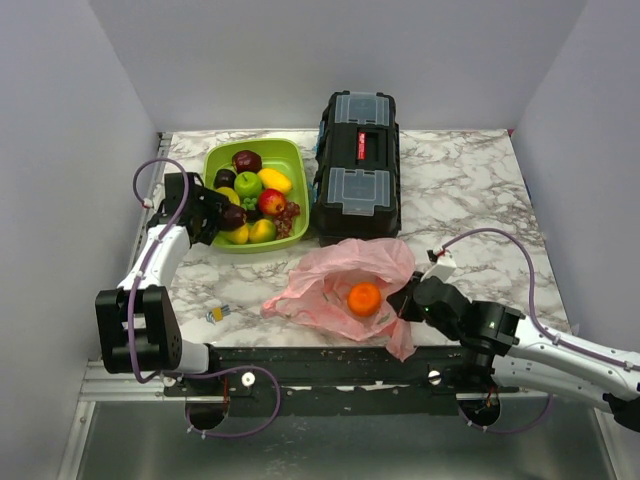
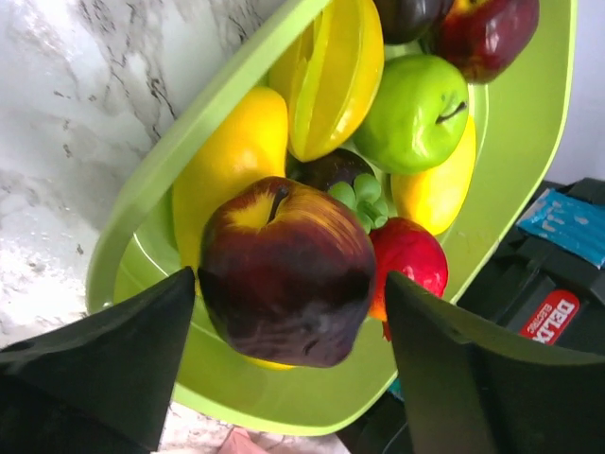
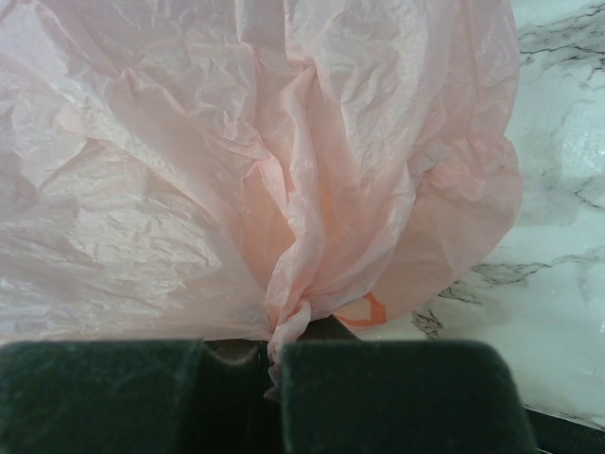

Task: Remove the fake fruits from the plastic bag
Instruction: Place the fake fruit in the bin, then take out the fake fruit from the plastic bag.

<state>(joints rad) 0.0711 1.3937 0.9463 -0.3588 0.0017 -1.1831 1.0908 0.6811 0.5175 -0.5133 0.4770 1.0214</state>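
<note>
The pink plastic bag (image 1: 335, 280) lies crumpled at the table's front middle, with an orange (image 1: 364, 298) showing in its open mouth. My right gripper (image 1: 405, 300) is shut on a twisted fold of the bag (image 3: 284, 189) at its right side; in the right wrist view the gripper (image 3: 274, 355) pinches that fold. My left gripper (image 1: 222, 215) is over the left end of the lime-green tray (image 1: 303, 200). Its jaws stand open around a red-yellow apple (image 2: 284, 270), with small gaps on both sides. The apple rests on fruit in the tray.
The tray (image 2: 189, 142) holds several other fruits, among them a green apple (image 2: 416, 109), yellow fruits and a grape bunch (image 1: 288, 215). A black toolbox (image 1: 358, 165) stands right of the tray. A small yellow-blue item (image 1: 218, 314) lies near the front left.
</note>
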